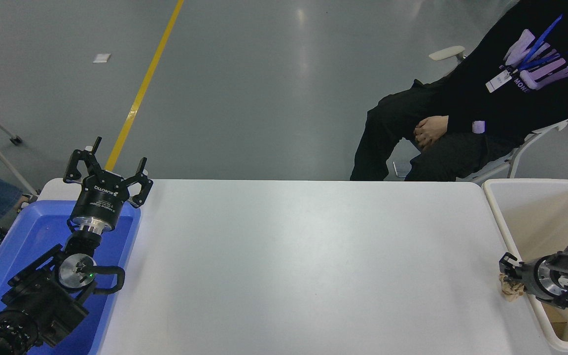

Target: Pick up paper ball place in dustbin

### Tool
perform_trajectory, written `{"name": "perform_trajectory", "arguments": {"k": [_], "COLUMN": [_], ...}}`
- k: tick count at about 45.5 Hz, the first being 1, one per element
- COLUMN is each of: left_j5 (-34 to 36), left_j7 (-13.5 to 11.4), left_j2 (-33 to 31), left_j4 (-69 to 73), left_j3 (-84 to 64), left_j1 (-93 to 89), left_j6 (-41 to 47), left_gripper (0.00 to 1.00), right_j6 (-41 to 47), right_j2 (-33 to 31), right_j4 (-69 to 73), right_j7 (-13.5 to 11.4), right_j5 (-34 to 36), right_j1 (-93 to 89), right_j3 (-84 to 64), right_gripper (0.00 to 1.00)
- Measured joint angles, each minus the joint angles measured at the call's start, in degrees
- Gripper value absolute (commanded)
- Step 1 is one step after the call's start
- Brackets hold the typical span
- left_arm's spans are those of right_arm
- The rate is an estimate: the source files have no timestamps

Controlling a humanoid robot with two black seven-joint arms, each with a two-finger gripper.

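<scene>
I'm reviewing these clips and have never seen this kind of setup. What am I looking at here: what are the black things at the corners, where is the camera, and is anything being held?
The single view comes from a camera high on the robot, looking forward and down over a white table. The black things are the robot's two arms. The left gripper is open and holds nothing, hanging over the far end of a blue tray at the table's left edge. The right gripper comes in from the right edge and is shut on the paper ball, a crumpled tan wad, just at the near wall of the dustbin, the cream bin at the table's right end. The ball is not yet inside it. Behind the table a person sits on a chair, hands in lap, touching nothing.
</scene>
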Motion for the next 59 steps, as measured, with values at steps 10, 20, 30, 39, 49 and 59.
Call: {"name": "perform_trajectory", "arguments": {"k": [10,20,30,39,49,59], "left_j5": [0.0,0.0,0.0,0.1,0.1,0.1], "left_j7": [0.0,0.0,0.0,0.0,0.0,0.0], "left_j2": [0.0,0.0,0.0,0.0,0.0,0.0], "left_j4": [0.0,0.0,0.0,0.0,-0.1,0.0], "left_j3": [0.0,0.0,0.0,0.0,0.0,0.0], "left_j1": [0.0,0.0,0.0,0.0,0.0,0.0], "left_j6": [0.0,0.0,0.0,0.0,-0.1,-0.1], "left_gripper": [0.98,0.98,0.98,0.98,0.98,0.98], "right_j6": [0.0,-0.1,0.0,0.0,0.0,0.3], "right_j2": [-0.4,-1.0,-3.1,-5.3,-7.7,-8.7], "right_j4": [0.1,1.2,4.2,9.1,18.5,28.2], "right_j7": [0.0,0.1,0.3,0.5,0.5,0.6], "right_j5": [0.0,0.0,-0.9,-3.6,-6.7,-8.3], "right_j1": [-0.1,0.2,2.5,6.8,14.8,25.6], "right_j3": [0.4,0.5,-0.2,-2.0,-5.9,-12.6], "right_gripper": [0.00,0.00,0.00,0.00,0.00,0.00]}}
